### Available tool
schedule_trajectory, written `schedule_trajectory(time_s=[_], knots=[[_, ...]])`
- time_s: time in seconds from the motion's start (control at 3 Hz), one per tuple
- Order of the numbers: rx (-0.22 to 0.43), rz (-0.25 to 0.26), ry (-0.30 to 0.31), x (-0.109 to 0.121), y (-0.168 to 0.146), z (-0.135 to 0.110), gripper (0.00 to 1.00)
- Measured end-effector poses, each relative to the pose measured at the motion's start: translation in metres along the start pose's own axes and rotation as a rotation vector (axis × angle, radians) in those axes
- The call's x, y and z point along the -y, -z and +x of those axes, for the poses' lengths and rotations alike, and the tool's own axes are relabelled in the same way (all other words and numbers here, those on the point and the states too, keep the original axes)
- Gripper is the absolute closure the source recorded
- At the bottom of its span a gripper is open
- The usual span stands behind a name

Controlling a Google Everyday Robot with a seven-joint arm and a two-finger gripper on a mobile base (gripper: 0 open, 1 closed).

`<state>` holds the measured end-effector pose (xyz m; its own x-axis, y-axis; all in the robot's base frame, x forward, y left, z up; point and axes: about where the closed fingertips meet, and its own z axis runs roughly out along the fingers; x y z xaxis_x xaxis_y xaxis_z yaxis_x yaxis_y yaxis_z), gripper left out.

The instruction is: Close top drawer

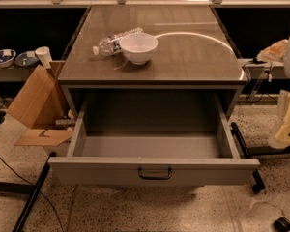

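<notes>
The glossy grey-brown flat top point(183, 64) of the cabinet carries a round white bowl point(138, 46), upright left of its middle, and a clear plastic bottle point(113, 41) lying on its side, touching or just beside the bowl's left. A thin pale curved line point(203, 35) runs from the bowl toward the right edge. The gripper point(284, 224) is a pale shape at the right edge, over the speckled floor point(135, 211).

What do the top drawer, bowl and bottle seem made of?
Top drawer: likely painted metal, matte grey, thin walls. Bowl: glossy white, ceramic or plastic. Bottle: clear plastic, see-through. The tool hangs at the right edge, apart from the drawer.
</notes>
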<state>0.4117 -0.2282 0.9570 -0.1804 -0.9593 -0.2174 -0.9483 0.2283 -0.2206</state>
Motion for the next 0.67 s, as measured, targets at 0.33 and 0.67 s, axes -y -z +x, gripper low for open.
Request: schedule_trajectory(time_s=[0.33,0.67], knots=[[0.002,-0.037,-0.001,-0.023,-0.014,0.019,0.00],[-0.007,-0.091,-0.010,-0.049,-0.035,0.047,0.00]])
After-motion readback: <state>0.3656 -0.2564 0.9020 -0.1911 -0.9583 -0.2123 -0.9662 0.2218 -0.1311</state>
